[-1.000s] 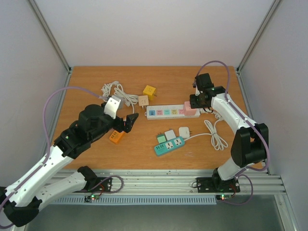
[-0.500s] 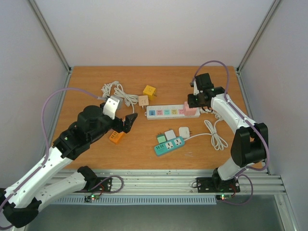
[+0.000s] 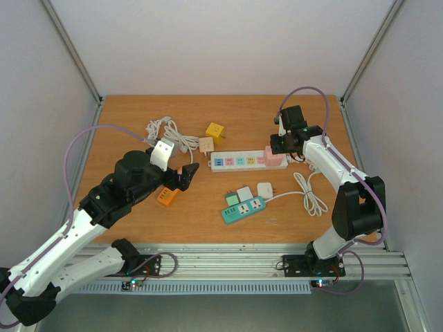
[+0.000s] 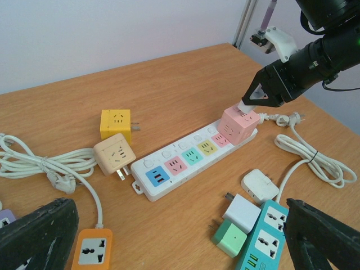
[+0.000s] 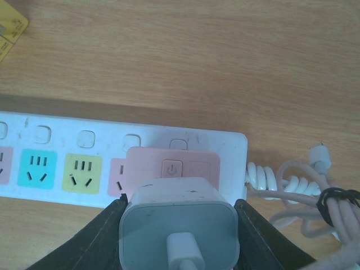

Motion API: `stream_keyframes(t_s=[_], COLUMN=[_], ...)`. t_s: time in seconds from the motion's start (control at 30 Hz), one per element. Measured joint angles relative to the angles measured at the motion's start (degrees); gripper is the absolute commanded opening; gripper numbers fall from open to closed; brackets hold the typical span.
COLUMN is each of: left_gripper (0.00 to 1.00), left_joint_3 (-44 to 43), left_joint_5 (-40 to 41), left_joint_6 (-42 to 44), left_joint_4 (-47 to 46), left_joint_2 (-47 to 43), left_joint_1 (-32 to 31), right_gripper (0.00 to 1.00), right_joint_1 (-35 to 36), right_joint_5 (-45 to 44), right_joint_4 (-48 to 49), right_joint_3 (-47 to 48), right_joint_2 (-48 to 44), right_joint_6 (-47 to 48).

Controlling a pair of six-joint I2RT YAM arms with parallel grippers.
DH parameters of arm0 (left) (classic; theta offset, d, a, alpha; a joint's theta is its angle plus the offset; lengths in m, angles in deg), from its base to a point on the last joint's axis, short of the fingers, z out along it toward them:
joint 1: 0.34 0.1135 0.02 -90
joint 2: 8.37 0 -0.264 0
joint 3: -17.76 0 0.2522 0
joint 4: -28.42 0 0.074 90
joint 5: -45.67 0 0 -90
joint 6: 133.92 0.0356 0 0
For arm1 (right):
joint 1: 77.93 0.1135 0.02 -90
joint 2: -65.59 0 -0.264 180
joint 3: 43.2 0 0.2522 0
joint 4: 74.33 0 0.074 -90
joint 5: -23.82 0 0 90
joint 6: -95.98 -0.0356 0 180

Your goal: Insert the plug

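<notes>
**Right gripper poised with the plug over the pink cube**

The right gripper (image 5: pixel 179 239) was clamped on the white square-bodied plastic plug (image 5: pixel 179 222), one finger on each side. It held the plug directly over the pink plastic cube adapter (image 5: pixel 171 163). That cube sat in the 3 o'clock end of the long white plastic power strip (image 3: pixel 239 160).

To seat the plug well, the move probably called for keeping its body square to the cube's top face and pressing straight down. Any tilt could jam the prongs or lever the cube out of the strip. The strip lay loose on the brown wooden table (image 3: pixel 138 117), so a sideways shove could slide it.

The left gripper (image 3: pixel 185 174) hung spread wide and empty at about 9 o'clock from the strip, gripping nothing. It looked free to steady the strip if needed.

The plug's prongs were hidden under its own body, and the cube's top socket was covered. Whether the prongs were already in the slots or only above them could not be told. From the left wrist, only a sliver of the plug showed below the black fingers.
</notes>
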Motion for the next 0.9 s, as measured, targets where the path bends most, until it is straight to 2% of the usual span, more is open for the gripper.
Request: stream_keyframes(t_s=[0.67,0.9], left_gripper=[0.99,0.99], left_joint_3=[0.0,0.0], left_joint_5=[0.1,0.1], left_joint_6=[0.0,0.0], left_joint_4=[-0.1,-0.2], left_joint_2=[0.5,0.9], left_joint_1=[0.0,0.0], right_gripper=[0.4,0.39], right_joint_1=[0.0,2.1], right_joint_5=[2.3,-2.4], right_joint_4=[-1.8,-1.4], right_joint_3=[0.1,0.2], right_joint_2=[0.2,0.7], right_joint_6=[-0.2,-1.0])
